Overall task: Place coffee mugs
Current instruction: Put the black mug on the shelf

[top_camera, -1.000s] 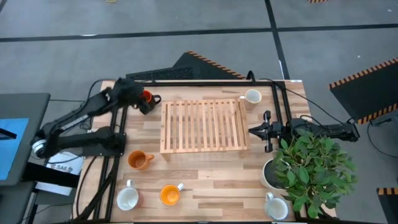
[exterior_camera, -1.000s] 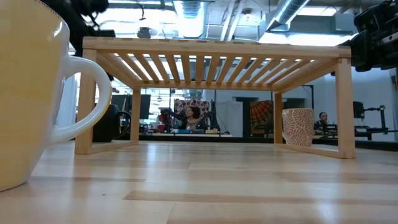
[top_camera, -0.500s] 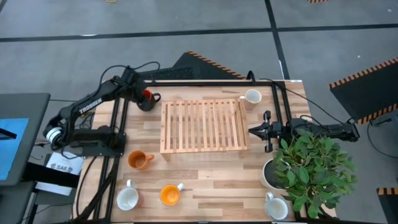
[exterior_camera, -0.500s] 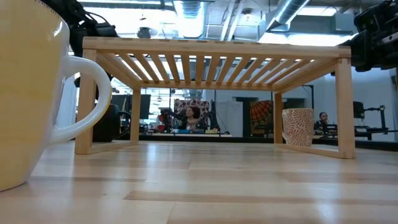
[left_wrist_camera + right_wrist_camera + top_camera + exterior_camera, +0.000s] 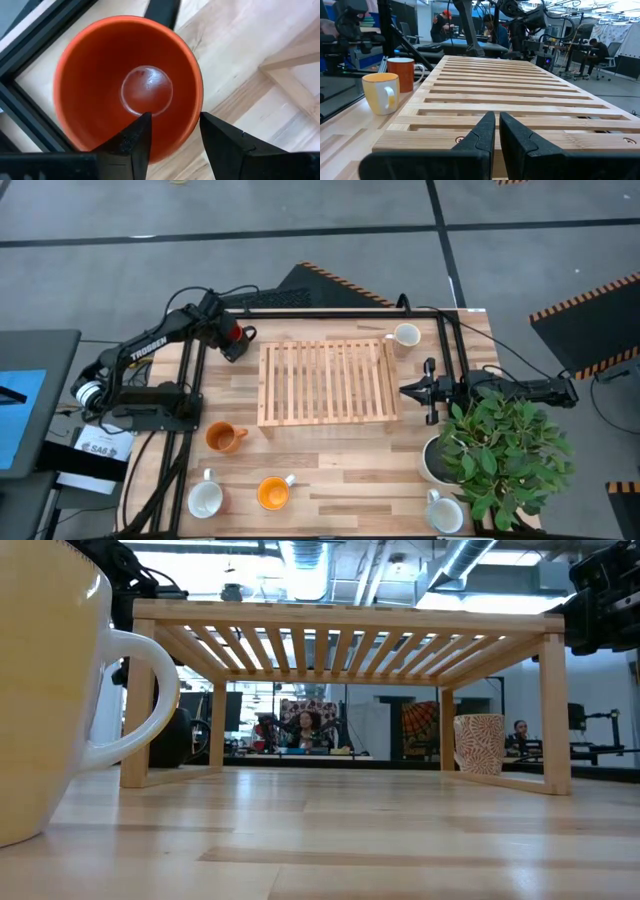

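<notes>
The dark mug with the red inside (image 5: 233,334) stands at the table's far left corner, beside the wooden slatted rack (image 5: 325,381). My left gripper (image 5: 175,120) points down into the mug, open, one finger inside and one outside its wall. Two orange mugs (image 5: 224,437) (image 5: 272,493) and a white mug (image 5: 205,500) stand near the left front. Another white mug (image 5: 406,335) is at the rack's far right corner, and a third (image 5: 445,513) at the near right. My right gripper (image 5: 497,125) is shut and hovers level with the rack's right edge. My left gripper straddles the red-lined mug's wall (image 5: 197,107) from above, one finger (image 5: 140,137) inside the hollow and the other (image 5: 220,142) outside. A gap shows between the inner finger and the wall. I cannot tell whether either finger touches the mug.
A leafy plant in a white pot (image 5: 437,461) stands on the right side, close to my right arm. Black frame rails (image 5: 449,350) run along both sides of the table. Bare wood lies in front of the rack. In the low view a pale mug (image 5: 50,690) fills the left.
My left arm has raised its elbow. Its gripper has come down over the dark mug, which has kept its place at the far left corner.
</notes>
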